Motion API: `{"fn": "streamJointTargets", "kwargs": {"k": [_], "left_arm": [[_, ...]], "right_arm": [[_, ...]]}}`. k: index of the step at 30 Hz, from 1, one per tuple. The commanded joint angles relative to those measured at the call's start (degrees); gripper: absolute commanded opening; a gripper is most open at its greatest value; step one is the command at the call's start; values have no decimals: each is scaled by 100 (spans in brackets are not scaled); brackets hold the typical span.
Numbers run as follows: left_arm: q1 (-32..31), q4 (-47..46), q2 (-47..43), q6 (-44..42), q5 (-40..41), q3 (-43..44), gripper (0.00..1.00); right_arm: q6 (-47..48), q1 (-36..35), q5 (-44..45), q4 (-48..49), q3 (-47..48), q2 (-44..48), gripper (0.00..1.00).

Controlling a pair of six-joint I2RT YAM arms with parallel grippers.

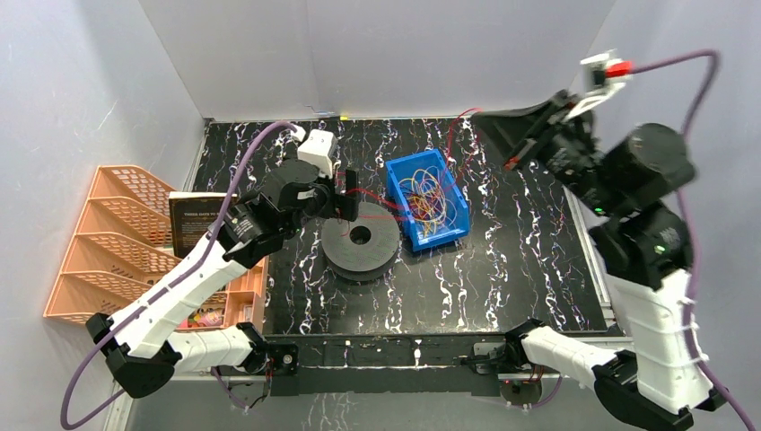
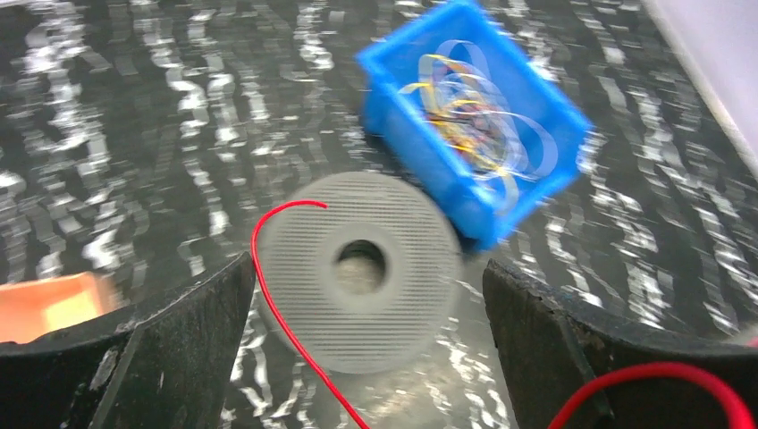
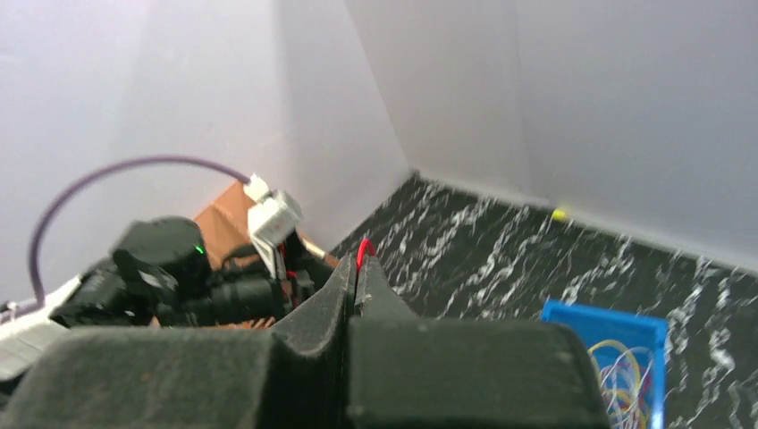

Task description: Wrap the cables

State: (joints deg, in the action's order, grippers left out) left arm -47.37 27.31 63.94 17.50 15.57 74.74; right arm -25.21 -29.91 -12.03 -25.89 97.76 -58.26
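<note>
— What is given by the wrist views that is lost from above?

— In the left wrist view the left hand (image 2: 367, 268) is seen spread wide, with nothing clamped. A red strand (image 2: 284, 317) is passed loosely between its fingers, above a grey spool (image 2: 295, 259) lying flat on the surface (image 2: 134, 134). In the right wrist view the right hand (image 3: 357, 268) is seen pressed shut on the red strand, a short red tip being shown just above the fingertips.

— And from above?

— Only there are both arms placed: the left hand is held over the spool's far edge, and the right hand is raised at the far right. A red line is seen from the left hand to the blue bin (image 1: 458, 202), and a red loop beyond the bin's far corner.

— What is kept in the bin?

— The cables (image 1: 424, 196): a loose tangle of thin yellow, orange, red and white wire. The bin is set just right of the spool.
</note>
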Motion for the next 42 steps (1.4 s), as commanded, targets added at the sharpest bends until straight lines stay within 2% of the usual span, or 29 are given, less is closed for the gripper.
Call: {"fn": "streamJointTargets", "kwargs": {"k": [1,4,9,12,15,20,30,42], "left_arm": [[84,598,5,-314,2237,-2,98],[352,638,36,-300,2467,-166,98],[650,634,17,-207,1976,-370,98],[655,635,42,-260,1839,-365,99],[651,812,176,-289,2059,-255,98],[652,820,178,-255,1803,-181,98],[654,1146,597,-366,2180,-66,98],[651,1384,622,-360,1647,-87,98]], "right_arm": [[523,-6,695,-23,1337,258,0],[818,-5,1197,-180,2025,332,0],[1105,-13,1603,-375,2620,307,0],[1024,-14,1583,-335,2398,378,0],[985,-10,1620,-261,2141,411,0],[848,-9,1380,-284,1933,302,0],[901,-15,1723,-370,1639,267,0],[907,-10,2057,-211,1188,153,0]]}}
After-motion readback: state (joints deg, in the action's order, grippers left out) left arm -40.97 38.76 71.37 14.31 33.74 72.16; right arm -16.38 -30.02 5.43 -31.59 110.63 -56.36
